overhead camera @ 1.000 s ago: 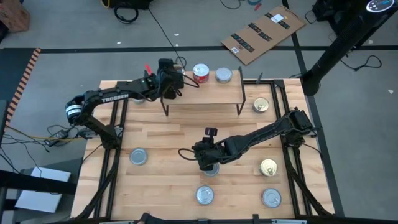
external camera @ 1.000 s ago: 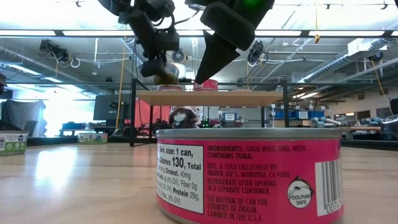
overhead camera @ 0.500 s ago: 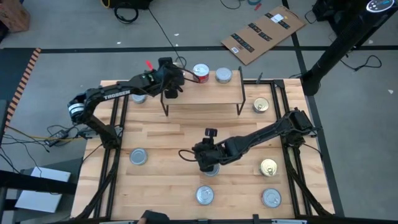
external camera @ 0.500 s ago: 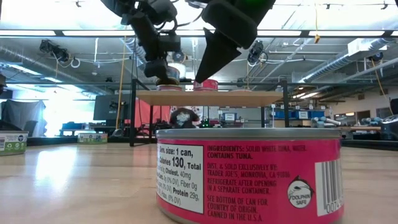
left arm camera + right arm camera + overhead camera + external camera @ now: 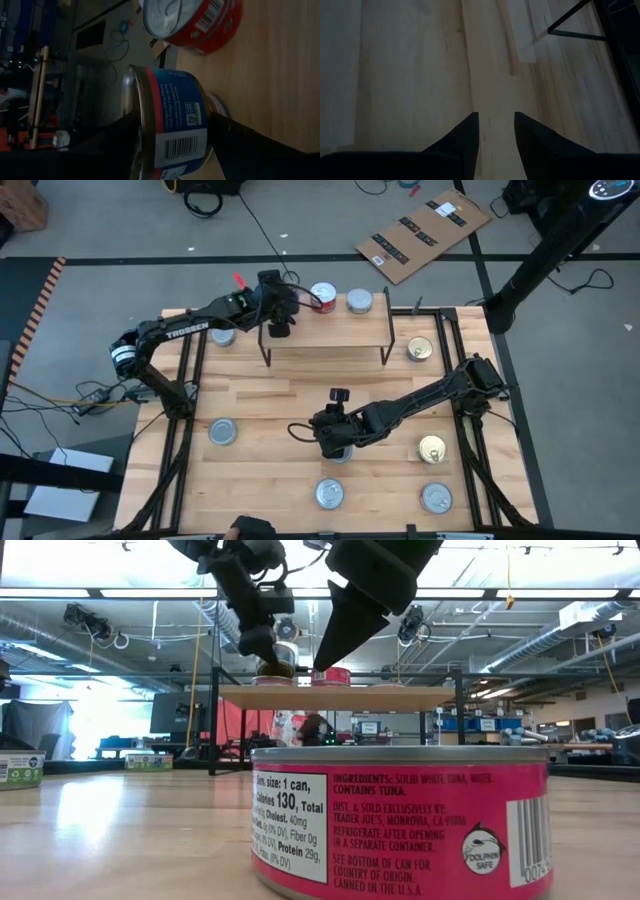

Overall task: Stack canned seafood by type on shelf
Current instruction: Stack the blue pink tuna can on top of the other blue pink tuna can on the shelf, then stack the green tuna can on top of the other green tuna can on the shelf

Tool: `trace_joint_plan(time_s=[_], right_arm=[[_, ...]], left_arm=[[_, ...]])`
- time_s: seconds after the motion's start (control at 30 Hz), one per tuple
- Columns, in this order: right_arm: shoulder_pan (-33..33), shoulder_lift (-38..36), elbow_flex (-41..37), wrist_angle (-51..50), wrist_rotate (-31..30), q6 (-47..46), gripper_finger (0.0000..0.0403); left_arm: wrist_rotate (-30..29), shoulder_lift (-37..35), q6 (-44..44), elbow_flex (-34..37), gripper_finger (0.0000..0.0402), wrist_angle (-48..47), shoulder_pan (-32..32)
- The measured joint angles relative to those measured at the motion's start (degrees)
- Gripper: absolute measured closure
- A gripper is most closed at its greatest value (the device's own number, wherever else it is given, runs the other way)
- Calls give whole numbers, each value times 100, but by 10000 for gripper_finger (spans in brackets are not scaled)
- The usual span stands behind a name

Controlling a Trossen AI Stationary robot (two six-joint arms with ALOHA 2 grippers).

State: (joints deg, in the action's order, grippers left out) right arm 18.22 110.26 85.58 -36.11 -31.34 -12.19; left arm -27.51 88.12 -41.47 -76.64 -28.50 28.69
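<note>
The shelf (image 5: 330, 340) stands at the table's far side. On its far edge sit a red-labelled tin (image 5: 322, 297) and a silver-topped tin (image 5: 359, 302). My left gripper (image 5: 279, 318) hangs over the shelf's left end, shut on a blue-and-red labelled tin (image 5: 175, 107), close to the red-labelled tins (image 5: 192, 22). My right gripper (image 5: 495, 116) hovers open over the middle of the table, with only bare wood between its fingers; in the high view a silver tin (image 5: 341, 453) shows just under it. My left gripper pinches the tin between its two fingers, one finger (image 5: 117, 137) against the silver lid (image 5: 134, 95) and the other (image 5: 225, 137) at the tin's bottom end. The gripper slants down from the table's left. The tin is upright, just above another tin on the shelf.
Loose tins stand on the table: gold-topped ones at the right (image 5: 420, 350) (image 5: 432, 448), silver-topped ones at the left (image 5: 222, 432) and near the front edge (image 5: 330, 495) (image 5: 436, 498). Another tin (image 5: 222, 336) shows under the left arm. The pink-labelled tin (image 5: 400, 820) fills the low view.
My left gripper has rolled a little about its own line while still holding the tin over the shelf's left end. The tin now stands slightly nearer the red-labelled tin.
</note>
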Motion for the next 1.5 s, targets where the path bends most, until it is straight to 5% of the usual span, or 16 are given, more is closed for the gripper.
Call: trace_joint_plan(time_s=[0.7,1.17,1.5], right_arm=[[15,0,0,8,109,24,269],[77,0,2,-66,100,22,267],[336,-81,5,-341,-490,38,284]], left_arm=[[-1063,151,-25,-2,128,-298,-108],[-1078,79,172,-419,130,-701,-359],[373,-439,1370,-380,236,-445,-547]])
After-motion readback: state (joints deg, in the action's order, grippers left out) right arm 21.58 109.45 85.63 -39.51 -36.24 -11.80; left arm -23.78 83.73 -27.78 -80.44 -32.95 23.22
